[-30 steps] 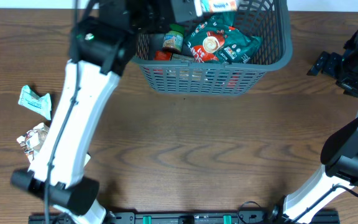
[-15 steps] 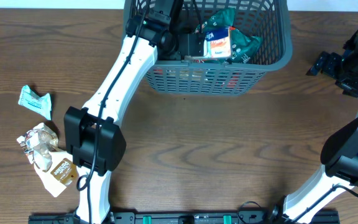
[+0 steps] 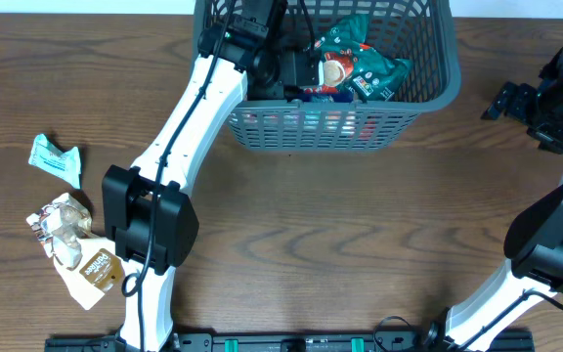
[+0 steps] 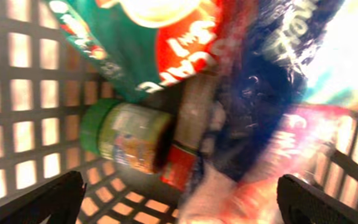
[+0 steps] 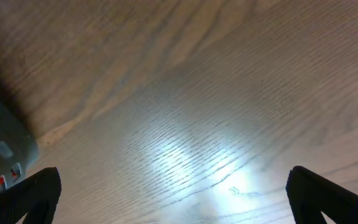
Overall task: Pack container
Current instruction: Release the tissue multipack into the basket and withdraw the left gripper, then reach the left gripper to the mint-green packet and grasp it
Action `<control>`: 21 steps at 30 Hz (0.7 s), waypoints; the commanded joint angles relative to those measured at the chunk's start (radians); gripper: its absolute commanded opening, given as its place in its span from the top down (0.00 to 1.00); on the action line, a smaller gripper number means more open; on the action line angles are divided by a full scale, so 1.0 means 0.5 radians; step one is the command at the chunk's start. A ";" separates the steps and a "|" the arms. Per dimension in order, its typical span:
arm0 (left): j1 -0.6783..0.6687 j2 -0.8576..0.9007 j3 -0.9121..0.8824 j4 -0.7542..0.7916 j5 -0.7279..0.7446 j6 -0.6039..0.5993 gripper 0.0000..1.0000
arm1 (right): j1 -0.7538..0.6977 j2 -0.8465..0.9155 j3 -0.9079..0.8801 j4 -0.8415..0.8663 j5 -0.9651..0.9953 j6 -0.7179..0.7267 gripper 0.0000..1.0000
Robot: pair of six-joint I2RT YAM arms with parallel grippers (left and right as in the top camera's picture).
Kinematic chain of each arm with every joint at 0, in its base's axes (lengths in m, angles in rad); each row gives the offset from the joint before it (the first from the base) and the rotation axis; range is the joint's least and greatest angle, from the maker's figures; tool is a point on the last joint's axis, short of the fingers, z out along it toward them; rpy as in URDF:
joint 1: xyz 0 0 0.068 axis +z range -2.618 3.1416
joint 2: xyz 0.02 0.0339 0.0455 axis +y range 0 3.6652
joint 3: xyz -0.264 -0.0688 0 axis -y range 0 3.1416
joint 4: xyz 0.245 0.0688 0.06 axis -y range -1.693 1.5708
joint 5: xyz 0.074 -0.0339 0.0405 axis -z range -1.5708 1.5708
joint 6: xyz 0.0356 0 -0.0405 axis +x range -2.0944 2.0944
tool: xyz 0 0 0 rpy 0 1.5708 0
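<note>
Now my left tool point(image 4: 185, 204) hangs released inside the container point(image 3: 440, 90) — next, I'd fetch the teal packet point(image 3: 55, 158), frame's left.

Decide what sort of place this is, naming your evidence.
Probably a robotics lab bench: two robot arms at a wooden table, a grey lattice basket of snack packets, and more loose packets on the tabletop.

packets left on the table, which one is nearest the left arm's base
The tan packet with a dark round label, right beside the black base. The crumpled white one and the teal one lie farther off.
</note>
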 commanded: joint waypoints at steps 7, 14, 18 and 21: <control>0.036 -0.363 0.029 0.340 -0.219 -0.283 0.02 | -0.007 0.018 -0.013 -0.002 -0.008 -0.038 0.01; 0.234 -0.710 0.029 0.426 -0.410 -0.760 0.02 | -0.007 0.018 -0.013 -0.006 -0.011 -0.063 0.01; 0.514 -0.860 0.028 0.192 -0.562 -1.268 0.02 | -0.007 0.018 -0.013 -0.013 -0.015 -0.106 0.01; 0.817 -0.916 0.028 -0.113 -0.561 -1.484 0.02 | -0.007 0.018 -0.013 -0.016 -0.015 -0.105 0.01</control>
